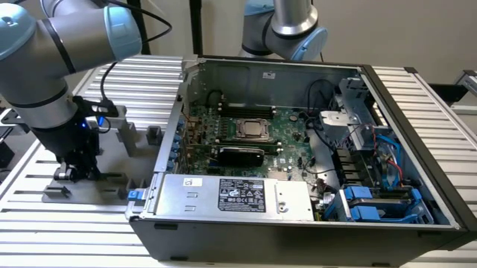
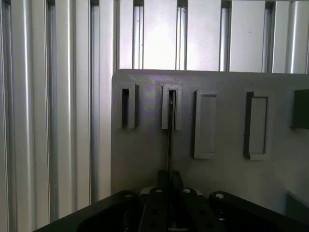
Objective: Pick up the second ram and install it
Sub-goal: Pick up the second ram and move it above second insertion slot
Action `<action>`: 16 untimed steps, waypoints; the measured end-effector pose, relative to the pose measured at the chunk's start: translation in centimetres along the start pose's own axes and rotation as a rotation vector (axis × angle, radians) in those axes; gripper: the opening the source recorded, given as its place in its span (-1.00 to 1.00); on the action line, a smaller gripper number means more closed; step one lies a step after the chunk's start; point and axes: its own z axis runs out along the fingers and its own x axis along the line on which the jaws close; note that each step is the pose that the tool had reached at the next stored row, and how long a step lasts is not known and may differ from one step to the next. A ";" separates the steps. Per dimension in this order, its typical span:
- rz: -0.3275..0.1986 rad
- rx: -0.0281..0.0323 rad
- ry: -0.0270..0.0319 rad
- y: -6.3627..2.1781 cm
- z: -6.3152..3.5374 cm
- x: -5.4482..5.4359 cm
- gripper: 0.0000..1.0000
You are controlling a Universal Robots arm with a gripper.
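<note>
Gripping second ram [image 2: 170,140] edge-on, gripper [image 2: 169,182] fingers narrow, closed on it | ram's far end sits in a slot of gray holder [image 2: 145,159] | holder lies on slatted table [image 1: 60,234], exterior view's left of open computer case [image 1: 223,240].

Gray holder plate [image 2: 145,145] on silver ribbed table [image 2: 48,121]; dark second ram [image 2: 170,140]; black end effector [image 2: 170,181]; green motherboard [image 1: 287,125].
</note>
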 end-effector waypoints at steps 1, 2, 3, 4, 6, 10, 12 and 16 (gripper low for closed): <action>0.000 0.0000 0.0000 0.00 0.00 0.0 -1.00; 0.000 0.0000 0.0000 0.00 0.00 0.0 -1.00; 0.000 0.0000 0.0000 0.00 0.00 0.0 -1.00; 0.000 0.0000 0.0000 0.00 0.00 0.0 -1.00; 0.000 0.0001 0.0000 0.00 -0.02 0.0 -1.00; 0.000 0.0000 -0.0001 0.00 -0.44 0.0 -1.00; 0.000 0.0000 0.0000 0.00 -0.82 0.0 -1.00; 0.000 0.0001 -0.0001 0.01 -1.85 0.0 -1.00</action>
